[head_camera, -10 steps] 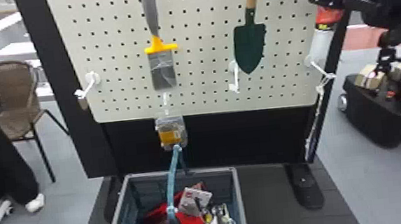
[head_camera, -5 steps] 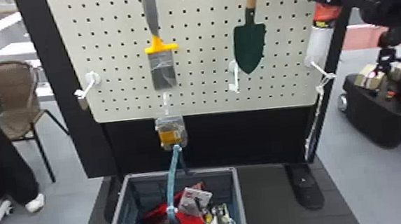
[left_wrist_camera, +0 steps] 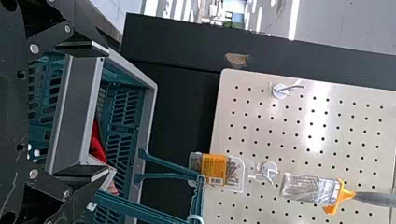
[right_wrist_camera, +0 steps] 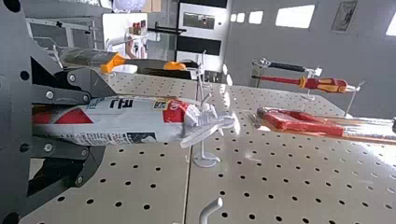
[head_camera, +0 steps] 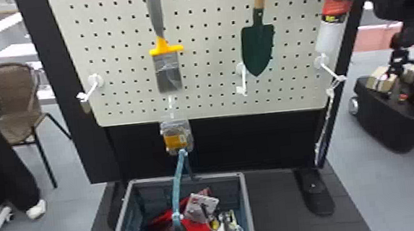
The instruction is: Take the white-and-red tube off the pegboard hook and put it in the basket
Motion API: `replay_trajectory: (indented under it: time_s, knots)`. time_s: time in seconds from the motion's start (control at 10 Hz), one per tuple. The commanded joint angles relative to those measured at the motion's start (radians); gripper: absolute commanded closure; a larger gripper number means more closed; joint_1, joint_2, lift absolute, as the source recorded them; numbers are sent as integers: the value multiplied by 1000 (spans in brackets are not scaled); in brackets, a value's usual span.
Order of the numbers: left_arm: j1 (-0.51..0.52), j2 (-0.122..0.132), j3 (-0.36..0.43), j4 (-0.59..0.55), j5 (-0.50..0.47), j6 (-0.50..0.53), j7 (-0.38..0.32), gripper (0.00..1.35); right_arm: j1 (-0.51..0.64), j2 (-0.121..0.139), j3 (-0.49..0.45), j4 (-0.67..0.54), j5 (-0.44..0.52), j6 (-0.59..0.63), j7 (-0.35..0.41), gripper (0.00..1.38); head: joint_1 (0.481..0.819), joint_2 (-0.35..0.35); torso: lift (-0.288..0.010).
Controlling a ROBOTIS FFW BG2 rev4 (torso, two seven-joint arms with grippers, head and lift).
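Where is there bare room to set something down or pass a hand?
Something could rest on the dark base between the basket and the stand's right foot. A hand might pass over the pegboard between brush and trowel. Crowded: inside the basket.

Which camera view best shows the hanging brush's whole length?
The right wrist view: it catches the brush from bristles to handle end, by its hook. The head view shows bristles, yellow collar and a handle cut off above; the left wrist view crops that handle too.

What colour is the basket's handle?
The handle is teal; it shows best in the left wrist view.
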Motion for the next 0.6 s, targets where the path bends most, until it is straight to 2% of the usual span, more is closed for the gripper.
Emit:
replay_trajectory:
  time_s: [0.0,0.2,0.3,0.5]
  knots:
    - [0,0,0,0,0,0,0,384,38,10,-5,-56,-30,3,-24,1072,549,0,-100]
    - [-4,0,-2,0,2,-2,0,384,70,26,-8,-132,-19,11,-58,1072,549,0,-100]
    - [-4,0,-3,0,2,-3,0,384,102,38,-8,-179,-44,18,-91,1072,549,0,-100]
    - [-4,0,-3,0,3,-3,0,384,179,78,-28,-296,-69,34,-174,1072,549,0,-100]
